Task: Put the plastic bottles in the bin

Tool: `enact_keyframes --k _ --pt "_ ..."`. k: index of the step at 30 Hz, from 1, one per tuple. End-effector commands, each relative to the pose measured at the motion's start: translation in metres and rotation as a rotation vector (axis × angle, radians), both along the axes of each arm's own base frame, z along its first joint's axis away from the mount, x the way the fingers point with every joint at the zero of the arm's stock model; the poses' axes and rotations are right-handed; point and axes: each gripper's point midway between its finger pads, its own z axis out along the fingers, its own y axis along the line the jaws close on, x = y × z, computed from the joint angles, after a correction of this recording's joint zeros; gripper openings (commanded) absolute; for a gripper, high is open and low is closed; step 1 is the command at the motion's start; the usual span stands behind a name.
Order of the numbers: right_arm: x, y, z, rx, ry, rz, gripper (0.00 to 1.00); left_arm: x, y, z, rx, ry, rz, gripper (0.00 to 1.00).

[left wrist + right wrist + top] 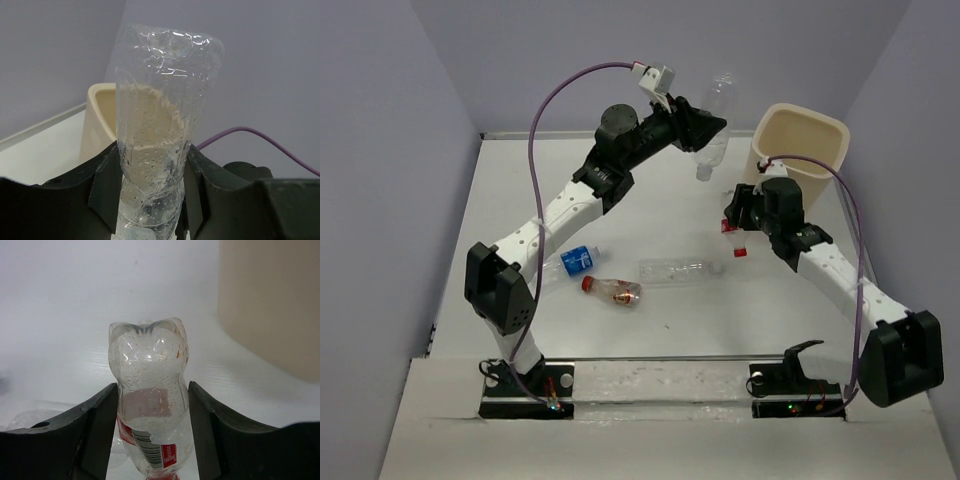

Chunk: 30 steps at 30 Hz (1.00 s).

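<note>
The left tool (706, 132) pinches a clear unlabelled bottle (718, 112) mid-body, raised, neck down. The bin (810, 112) stands just to its right. The right tool (745, 218) clamps a red-labelled bottle (739, 238) low, near the bin's wall. The thin crinkly walls could buckle and slip from either grip. A release short of the mouth would bounce a bottle off the rim, and two arms crowding one opening could collide. Open tabletop (500, 190) lies left of both tools, where a blue-labelled bottle (575, 262), a red-capped bottle (613, 291) and a long clear bottle (680, 270) wait.

bin (810, 113) mouth unblocked, right arm (825, 262) beside it
</note>
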Motion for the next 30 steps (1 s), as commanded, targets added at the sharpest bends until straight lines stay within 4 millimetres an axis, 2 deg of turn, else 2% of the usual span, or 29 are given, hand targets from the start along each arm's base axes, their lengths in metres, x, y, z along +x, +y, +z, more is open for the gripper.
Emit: enact_keyframes --k 1,6,7,9,10,11,12,13,14,15,16,19,21,25,27,29,30 --pt "-0.011 -0.008 0.044 0.037 -0.114 -0.044 0.29 -0.02 -0.012 0.063 -0.199 -0.093 -0.093 0.28" --pt "-0.031 -0.025 0.1 0.068 -0.237 -0.103 0.27 -0.02 -0.029 0.084 -0.28 -0.125 -0.133 0.29" --pt "-0.039 -0.036 0.118 0.064 -0.281 -0.143 0.25 -0.017 -0.037 0.084 -0.3 -0.114 -0.146 0.29" --pt "-0.047 -0.048 0.135 0.062 -0.327 -0.193 0.24 -0.013 -0.044 0.089 -0.335 -0.12 -0.156 0.29" --pt "-0.055 -0.055 0.154 0.066 -0.371 -0.215 0.24 -0.006 -0.051 0.088 -0.35 -0.121 -0.162 0.29" --pt "-0.058 -0.066 0.162 0.033 -0.394 -0.258 0.24 -0.003 -0.055 0.089 -0.376 -0.1 -0.168 0.3" --pt "-0.061 -0.072 0.171 0.022 -0.41 -0.279 0.24 -0.006 -0.053 0.108 -0.429 -0.131 -0.177 0.3" --pt "-0.066 -0.083 0.174 -0.01 -0.403 -0.325 0.24 0.009 -0.066 0.093 -0.435 -0.103 -0.176 0.31" --pt "-0.071 -0.09 0.193 -0.009 -0.437 -0.351 0.24 0.013 -0.07 0.095 -0.461 -0.1 -0.179 0.31" --pt "-0.074 -0.094 0.196 -0.024 -0.442 -0.365 0.24 0.005 -0.065 0.125 -0.535 -0.137 -0.193 0.32" --pt "-0.077 -0.098 0.202 -0.029 -0.456 -0.379 0.24 0.02 -0.08 0.105 -0.533 -0.114 -0.189 0.33" --pt "-0.086 -0.101 0.211 -0.023 -0.479 -0.376 0.22 0.032 -0.084 0.112 -0.625 -0.14 -0.142 0.4" --pt "-0.088 -0.099 0.214 -0.01 -0.482 -0.362 0.22 0.041 -0.074 0.118 -0.706 -0.162 -0.061 0.42" --pt "-0.095 -0.096 0.218 -0.001 -0.478 -0.335 0.21 0.06 -0.079 0.1 -0.753 -0.189 0.104 0.45" --pt "-0.1 -0.097 0.226 0.015 -0.499 -0.332 0.2 0.056 -0.085 0.098 -0.761 -0.209 0.117 0.47" --pt "-0.101 -0.096 0.23 0.024 -0.51 -0.33 0.19 0.053 -0.099 0.086 -0.725 -0.223 0.136 0.56" --pt "-0.101 -0.096 0.233 0.033 -0.517 -0.331 0.18 0.052 -0.104 0.082 -0.7 -0.231 0.145 0.71"
